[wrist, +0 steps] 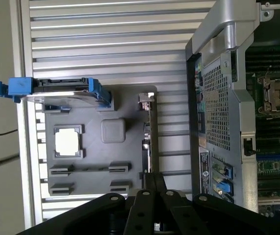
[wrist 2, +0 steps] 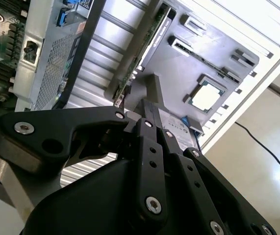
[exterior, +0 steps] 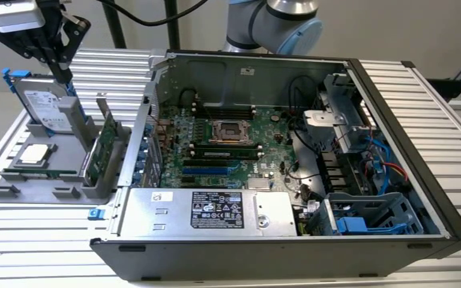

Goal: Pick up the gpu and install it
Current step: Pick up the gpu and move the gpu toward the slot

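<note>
I see the fingers (exterior: 60,72) pressed together with nothing between them, hanging above the grey holder (exterior: 22,193) on the table (exterior: 38,240). The gpu (exterior: 106,141) stands on edge in that holder (the hard drive (exterior: 42,105) stands in it too), untouched, just beside the open computer case (exterior: 295,264).

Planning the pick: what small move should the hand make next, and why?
Probably ease it down toward the gpu: the hand hangs high over the grey holder, touching nothing, and in the first wrist view it lines up with the upright card's edge.
</note>
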Robot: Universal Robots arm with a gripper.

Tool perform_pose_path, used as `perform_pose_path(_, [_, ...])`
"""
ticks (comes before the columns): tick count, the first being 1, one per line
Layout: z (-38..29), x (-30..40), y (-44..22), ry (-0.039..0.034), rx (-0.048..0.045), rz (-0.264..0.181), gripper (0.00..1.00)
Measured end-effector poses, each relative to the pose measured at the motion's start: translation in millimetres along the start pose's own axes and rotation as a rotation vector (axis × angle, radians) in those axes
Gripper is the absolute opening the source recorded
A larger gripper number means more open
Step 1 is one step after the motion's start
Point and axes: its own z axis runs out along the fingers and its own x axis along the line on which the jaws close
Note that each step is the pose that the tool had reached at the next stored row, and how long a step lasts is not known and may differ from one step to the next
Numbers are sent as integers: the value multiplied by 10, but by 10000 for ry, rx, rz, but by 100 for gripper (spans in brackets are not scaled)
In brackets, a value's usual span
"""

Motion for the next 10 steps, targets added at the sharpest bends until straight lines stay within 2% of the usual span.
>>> perform_pose_path(2, [0,0,0,1,1,0,0])
perform_pose_path(3, [0,0,0,0,0,1,100])
perform_pose_path(10, [3,0,-4,1,1,0,100])
